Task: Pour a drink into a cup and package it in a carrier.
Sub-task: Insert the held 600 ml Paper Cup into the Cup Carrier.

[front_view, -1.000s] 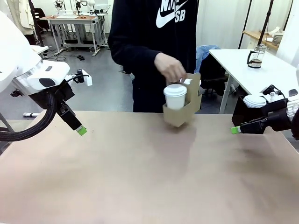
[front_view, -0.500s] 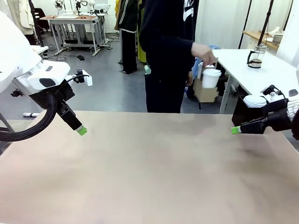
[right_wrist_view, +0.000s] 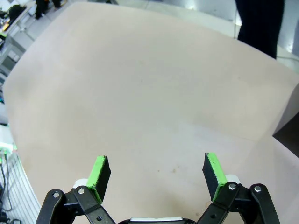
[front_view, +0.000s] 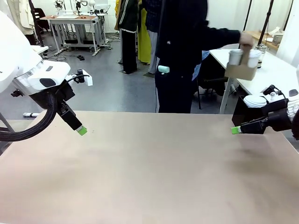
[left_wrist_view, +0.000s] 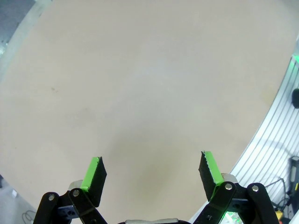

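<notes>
Plainly, the left gripper [left_wrist_view: 152,170], black with green pads, hangs with its jaws spread wide and nothing between them; in its own wrist view the two green pads [left_wrist_view: 92,173] stand well apart above a bare stretch of the tan table top [left_wrist_view: 140,84]. In the front view the left gripper [front_view: 81,130] is poised well above the table near its left side, pointing down and inward from the white arm. The right gripper [right_wrist_view: 156,171] is likewise parted and grips nothing, its green pads [right_wrist_view: 99,171] wide apart over the same tan surface; in the front view the right gripper [front_view: 236,130] lies low and nearly level at the table's right edge, its tip aimed toward the middle. Beyond and above the right gripper, well clear of the table, a person in dark clothing reaches out a hand [front_view: 246,38] holding the brown cardboard cup carrier [front_view: 240,71] in the air. The tall white paper cup [front_view: 254,58] sits in one of the carrier's slots, blurred by motion, so its lid cannot be made out clearly. The carrier hangs over a white side table [front_view: 275,74] behind the right gripper, and close behind the carrier on that table stands a clear glass vessel with a metal rim [front_view: 255,56], mostly hidden, its contents not visible. Just behind the right gripper a black box [front_view: 243,112] holds a stack of white lids [front_view: 255,100].
</notes>
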